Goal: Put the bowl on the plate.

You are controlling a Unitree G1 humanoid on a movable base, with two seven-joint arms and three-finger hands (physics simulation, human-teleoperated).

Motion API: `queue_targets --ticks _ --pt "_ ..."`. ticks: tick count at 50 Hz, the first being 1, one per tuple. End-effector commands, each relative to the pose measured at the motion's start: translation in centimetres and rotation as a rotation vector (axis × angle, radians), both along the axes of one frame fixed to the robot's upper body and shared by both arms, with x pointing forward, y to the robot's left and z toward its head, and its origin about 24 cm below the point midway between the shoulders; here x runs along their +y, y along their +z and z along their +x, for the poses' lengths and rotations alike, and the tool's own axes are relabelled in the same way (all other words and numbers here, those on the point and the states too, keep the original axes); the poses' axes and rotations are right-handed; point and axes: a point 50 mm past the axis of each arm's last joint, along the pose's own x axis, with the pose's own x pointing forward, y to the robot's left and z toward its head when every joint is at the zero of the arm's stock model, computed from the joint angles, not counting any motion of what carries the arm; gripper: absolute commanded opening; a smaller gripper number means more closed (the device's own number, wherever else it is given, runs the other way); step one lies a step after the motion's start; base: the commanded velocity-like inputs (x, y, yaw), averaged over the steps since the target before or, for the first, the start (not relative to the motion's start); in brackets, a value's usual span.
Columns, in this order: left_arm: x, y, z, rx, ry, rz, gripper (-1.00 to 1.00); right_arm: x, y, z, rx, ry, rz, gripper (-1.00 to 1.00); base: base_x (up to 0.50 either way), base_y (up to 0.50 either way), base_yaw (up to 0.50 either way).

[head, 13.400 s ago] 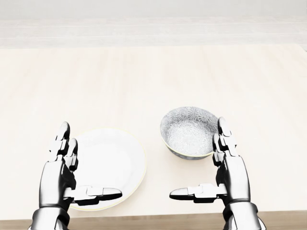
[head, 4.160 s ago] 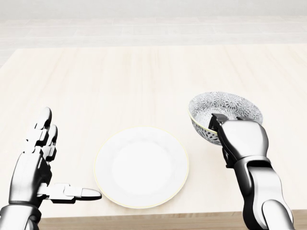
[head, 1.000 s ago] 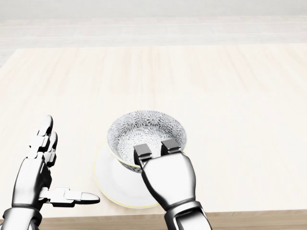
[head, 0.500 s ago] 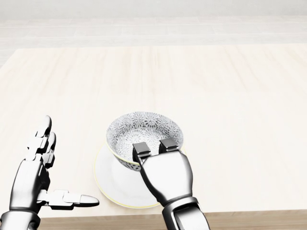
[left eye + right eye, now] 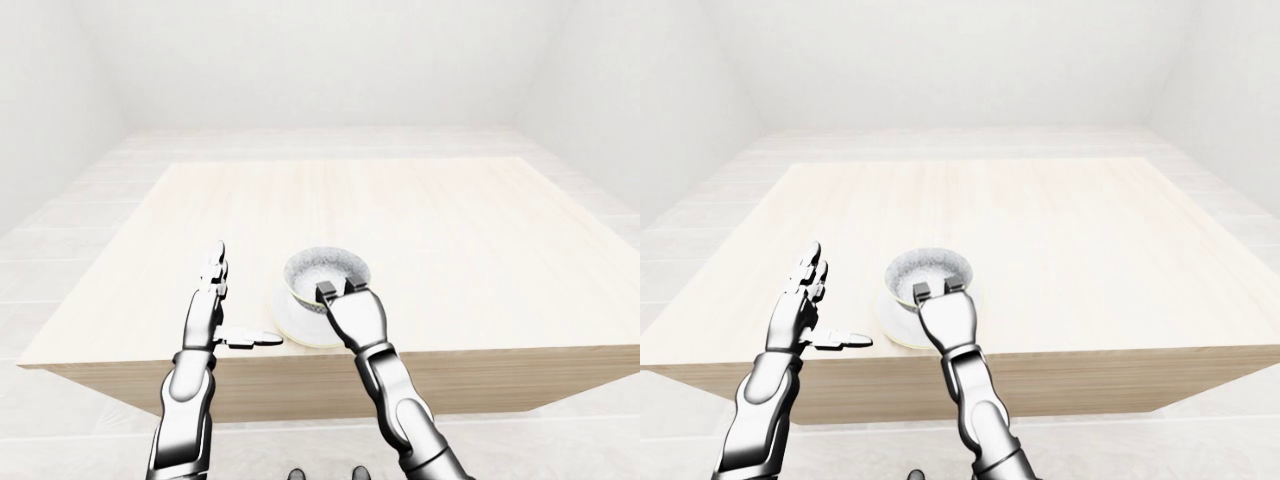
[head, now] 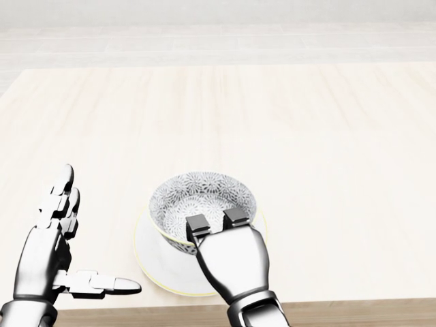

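Lowered a little toward the bottom of the head view since half a second ago: patterned bowl [image 6: 201, 194], carried by right hand [image 6: 235, 262]. No change of place noted for left hand [image 6: 51, 252].

Bowl location: directly over white plate [image 6: 151, 269], close to the lower edge of wooden table [image 6: 306, 122] in the head view. Covers most of the plate, leaving only its left, lower and right rim exposed. Contact between bowl base and plate cannot be confirmed, being masked by the bowl wall and the hand.

Right hand state: clamped on the lower part of the bowl's rim, with two fingers [image 6: 198, 225] hooked over it into the interior and the thumb out of sight beneath. Grips one side only, which keeps the bowl upright and leaves the base free to seat.

Left hand state: spread flat, fingers straight, thumb pointing toward the plate. Stands near the plate's left rim and touches nothing. Judged to be parked there to keep the landing area unobstructed.

Step in hand, by judgement: final lowering and release. Confirm seating before releasing the grip. Lift the fingers straight out to avoid tipping the bowl.
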Motion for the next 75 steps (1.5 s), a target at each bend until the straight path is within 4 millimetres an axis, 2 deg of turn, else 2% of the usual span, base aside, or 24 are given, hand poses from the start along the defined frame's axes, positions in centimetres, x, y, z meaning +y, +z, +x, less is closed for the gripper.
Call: queue_targets --ticks 1,48,75 --pt "0.0 -0.1 0.3 0.005 0.001 0.002 1.00 0.2 -0.1 -0.5 -0.023 0.010 0.016 -0.73 0.00 0.00 0.00" --pt "0.1 -0.1 0.2 0.001 0.003 -0.001 1.00 0.2 -1.7 -0.1 0.012 0.004 0.015 -0.73 0.00 0.00 0.00" --pt "0.1 -0.1 0.1 0.000 0.005 0.003 1.00 0.1 -1.9 0.1 0.019 0.000 0.008 -0.69 0.00 0.00 0.00"
